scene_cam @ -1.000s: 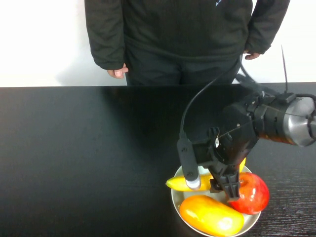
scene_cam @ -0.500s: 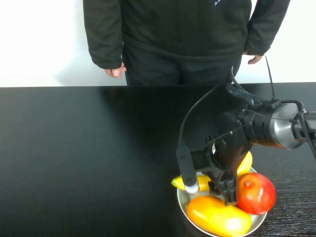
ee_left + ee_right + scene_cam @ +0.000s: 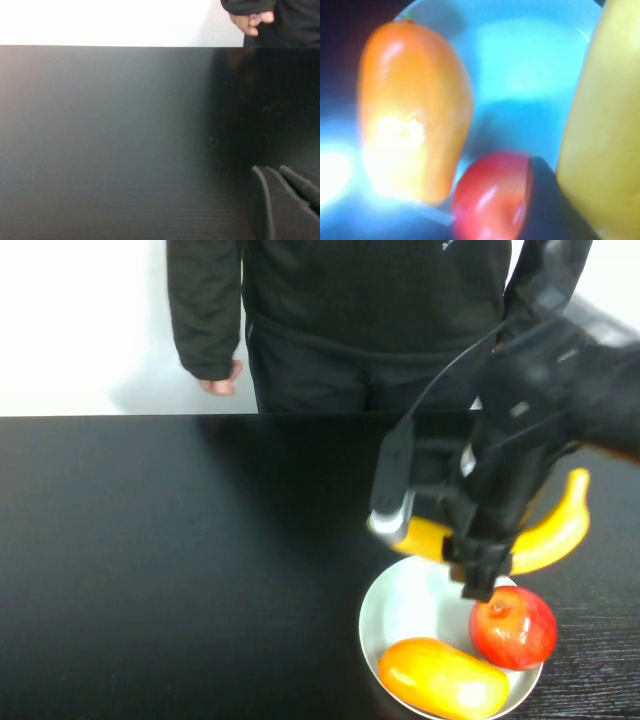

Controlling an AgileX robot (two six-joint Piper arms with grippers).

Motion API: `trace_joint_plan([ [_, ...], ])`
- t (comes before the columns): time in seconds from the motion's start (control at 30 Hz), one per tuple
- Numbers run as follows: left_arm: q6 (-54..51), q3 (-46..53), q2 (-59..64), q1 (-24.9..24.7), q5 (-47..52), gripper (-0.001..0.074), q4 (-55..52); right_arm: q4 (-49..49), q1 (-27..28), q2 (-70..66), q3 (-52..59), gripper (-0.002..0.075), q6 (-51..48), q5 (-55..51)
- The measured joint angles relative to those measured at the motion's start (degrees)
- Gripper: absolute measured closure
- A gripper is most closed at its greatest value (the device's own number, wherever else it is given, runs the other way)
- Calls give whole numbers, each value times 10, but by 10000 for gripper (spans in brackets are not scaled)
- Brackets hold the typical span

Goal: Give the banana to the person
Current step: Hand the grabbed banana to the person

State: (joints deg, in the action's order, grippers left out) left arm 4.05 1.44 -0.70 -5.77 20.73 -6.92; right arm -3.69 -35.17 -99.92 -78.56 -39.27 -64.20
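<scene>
Right now the banana (image 3: 545, 535) is held clamped in the right gripper (image 3: 440, 540), lifted clear above the white bowl (image 3: 400, 605). It is gripped near its middle, and its curved length runs away from the fingers to the right of the bowl's far edge, with the narrow tip turned upward. In the right wrist view the banana (image 3: 602, 125) fills one side as a broad yellow band, with a dark finger (image 3: 542, 200) pressed against it.

Two fruits are seen resting in the bowl: a mango (image 3: 440, 678) at the bowl's near edge and a red apple (image 3: 513, 627) at the bowl's right side, the two close together. In the right wrist view the mango (image 3: 412, 112) and the apple (image 3: 490, 197) lie below the gripper on the pale floor of the bowl (image 3: 520, 65).

The bowl is set on a black table (image 3: 180, 560). Beyond the far edge of the table, past the bowl, the person (image 3: 370, 320) is seen standing, with one bare hand (image 3: 218, 380) hanging at the side, well apart from the banana.

The left gripper (image 3: 287, 200) is held low over the bare table, far from the bowl; it is closed. The person's hand (image 3: 250, 21) is seen beyond the table's far edge in that view.
</scene>
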Motion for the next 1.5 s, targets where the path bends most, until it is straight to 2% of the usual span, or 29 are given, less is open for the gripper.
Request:
trace_joint_plan([
  [0.3,0,0,0,0,0,738,0,-50,-25,146,-70,446,178,-64],
  [0.47,0,0,0,0,0,738,0,-70,-25,164,-120,446,202,-71],
  [0.8,0,0,0,0,0,738,0,-104,-25,141,-162,446,167,-79],
  [1.03,0,0,0,0,0,738,-1,-81,-26,19,-309,447,113,-79],
  [1.23,0,0,0,0,0,738,-1,-68,-48,-97,-420,447,66,-79],
  [1.5,0,0,0,0,0,738,-1,-41,-53,-168,-447,447,54,-78],
])
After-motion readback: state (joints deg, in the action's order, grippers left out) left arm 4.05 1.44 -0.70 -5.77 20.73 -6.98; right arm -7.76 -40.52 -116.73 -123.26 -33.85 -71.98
